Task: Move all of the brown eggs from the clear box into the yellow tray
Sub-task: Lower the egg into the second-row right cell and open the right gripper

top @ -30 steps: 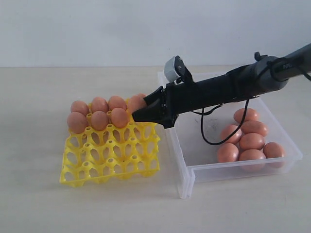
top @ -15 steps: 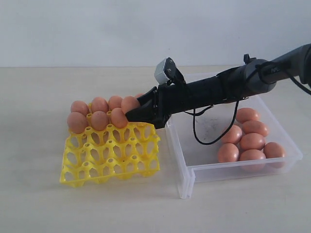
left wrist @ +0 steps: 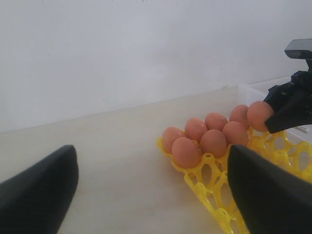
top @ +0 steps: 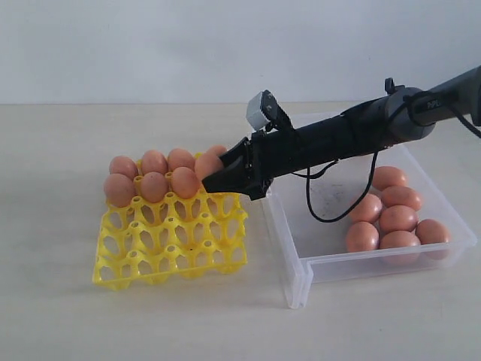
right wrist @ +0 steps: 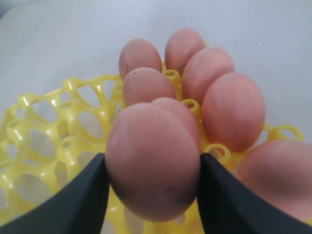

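Observation:
My right gripper point(top: 218, 177) is shut on a brown egg point(top: 206, 165), point(right wrist: 153, 158) and holds it over the right end of the yellow tray's point(top: 170, 239) second row from the back. Black fingers point(right wrist: 73, 204) press both sides of that egg. Several brown eggs point(top: 154, 174) fill the tray's back rows; the front rows stand empty. More brown eggs point(top: 396, 220) lie in the right part of the clear box point(top: 304, 265). My left gripper point(left wrist: 151, 195) hangs open over the bare table beside the tray point(left wrist: 214, 192), and its view also shows the held egg point(left wrist: 258, 115).
The clear box stands close against the tray's right side. The right arm point(top: 353, 134) and its dangling black cable point(top: 319, 210) stretch over the box's left part. A pale wall runs behind the light wooden table point(top: 60, 150).
The right gripper with its egg went a little left over the tray, then came slightly back and lower. The clear box and its eggs slid a bit to the right.

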Controlling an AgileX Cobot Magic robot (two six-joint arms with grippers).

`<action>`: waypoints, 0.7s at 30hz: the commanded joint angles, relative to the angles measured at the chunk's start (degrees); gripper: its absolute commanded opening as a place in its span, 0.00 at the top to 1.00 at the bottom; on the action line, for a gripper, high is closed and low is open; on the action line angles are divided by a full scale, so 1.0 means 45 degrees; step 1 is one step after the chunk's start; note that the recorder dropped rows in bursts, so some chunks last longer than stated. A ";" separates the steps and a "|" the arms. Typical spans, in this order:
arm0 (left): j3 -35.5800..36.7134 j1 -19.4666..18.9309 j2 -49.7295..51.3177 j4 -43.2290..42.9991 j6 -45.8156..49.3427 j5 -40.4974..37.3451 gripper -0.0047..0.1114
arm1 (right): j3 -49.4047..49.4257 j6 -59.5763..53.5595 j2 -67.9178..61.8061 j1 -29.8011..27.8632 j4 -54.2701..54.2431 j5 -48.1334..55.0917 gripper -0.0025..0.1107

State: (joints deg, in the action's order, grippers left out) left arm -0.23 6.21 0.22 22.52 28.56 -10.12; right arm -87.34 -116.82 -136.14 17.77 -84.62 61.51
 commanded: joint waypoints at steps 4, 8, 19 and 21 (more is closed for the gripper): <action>0.0051 0.0083 -0.0050 0.0084 -0.0100 0.0006 0.29 | 0.0211 0.0448 -0.0364 -0.0133 0.1301 -0.2222 0.98; 0.0051 0.0083 -0.0050 0.0084 -0.0100 0.0006 0.29 | 0.0211 0.1010 -0.0364 -0.0136 0.1480 -0.3167 0.98; 0.0051 0.0083 -0.0050 0.0084 -0.0100 0.0006 0.29 | 0.0211 0.2609 -0.0364 -0.0136 0.3017 -0.3029 0.98; 0.0051 0.0083 -0.0050 0.0084 -0.0100 0.0006 0.29 | 0.0211 0.2797 -0.0364 -0.0136 0.3144 -0.2856 0.98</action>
State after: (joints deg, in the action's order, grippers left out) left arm -0.23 6.21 0.22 22.52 28.56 -10.12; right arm -87.87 -107.26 -135.01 17.77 -79.76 53.86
